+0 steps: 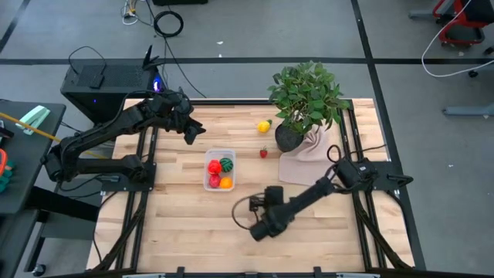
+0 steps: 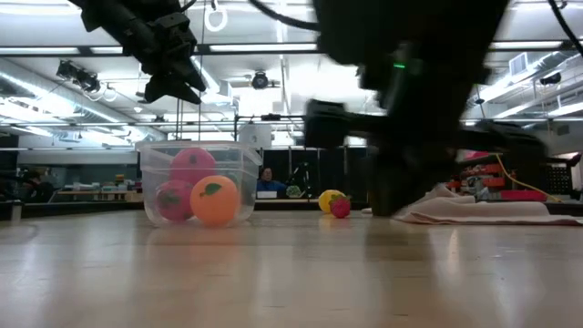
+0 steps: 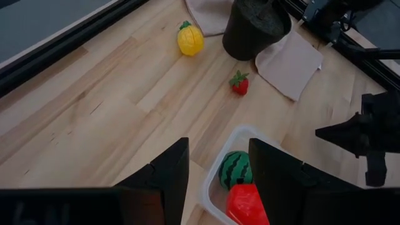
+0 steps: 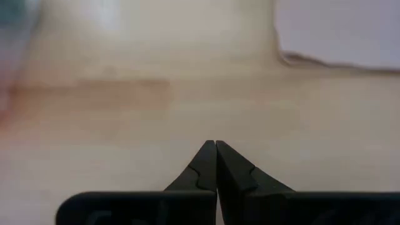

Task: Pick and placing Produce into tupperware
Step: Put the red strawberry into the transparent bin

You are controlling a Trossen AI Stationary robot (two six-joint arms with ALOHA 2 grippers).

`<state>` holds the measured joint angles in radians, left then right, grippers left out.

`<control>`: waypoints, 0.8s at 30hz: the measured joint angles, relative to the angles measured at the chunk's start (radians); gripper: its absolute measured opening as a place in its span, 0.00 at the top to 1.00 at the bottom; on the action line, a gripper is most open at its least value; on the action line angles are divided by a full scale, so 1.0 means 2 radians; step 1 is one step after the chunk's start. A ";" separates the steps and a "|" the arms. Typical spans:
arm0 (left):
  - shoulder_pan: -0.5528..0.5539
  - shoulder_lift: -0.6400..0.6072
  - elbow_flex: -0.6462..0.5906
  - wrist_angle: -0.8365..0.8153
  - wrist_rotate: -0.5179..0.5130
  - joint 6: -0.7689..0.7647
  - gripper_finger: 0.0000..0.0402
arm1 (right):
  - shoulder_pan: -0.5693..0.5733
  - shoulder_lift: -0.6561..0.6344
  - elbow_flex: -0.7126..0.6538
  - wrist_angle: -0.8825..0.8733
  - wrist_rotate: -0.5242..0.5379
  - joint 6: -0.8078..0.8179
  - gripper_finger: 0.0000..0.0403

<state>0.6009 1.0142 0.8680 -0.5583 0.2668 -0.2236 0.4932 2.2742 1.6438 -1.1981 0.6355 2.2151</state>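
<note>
With the tupperware (image 1: 219,170) mid-bench already holding toy fruit, the left gripper (image 1: 190,133), jaws part-open and empty, hovers just above and beside it, and could clip its rim reaching for the strawberry (image 1: 263,153); the right gripper (image 1: 259,230) moves low over the table, pinched shut.

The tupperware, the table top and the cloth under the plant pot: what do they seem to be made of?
The tupperware looks like clear, glossy plastic: the fruit inside shows through its walls. The table top looks like pale wood with a smooth finish: long planks with visible grain and seams. The cloth looks like soft beige fabric, matte and creased under the pot; the exact fibre can't be told.
</note>
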 joint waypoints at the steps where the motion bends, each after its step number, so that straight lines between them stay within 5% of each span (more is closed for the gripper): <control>1: 0.000 0.000 0.000 0.000 0.000 0.000 0.57 | 0.006 0.000 -0.008 0.006 0.001 0.002 0.99; 11: 0.000 0.000 0.000 0.000 0.000 0.005 0.57 | -0.014 0.000 -0.017 0.026 0.081 -0.009 0.97; 24: 0.000 0.000 0.000 0.003 0.000 0.026 0.57 | -0.089 0.000 -0.017 0.039 0.085 -0.132 0.96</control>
<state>0.6010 1.0142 0.8684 -0.5523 0.2665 -0.1708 0.3154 2.2742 1.6100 -1.1204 0.8059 1.9510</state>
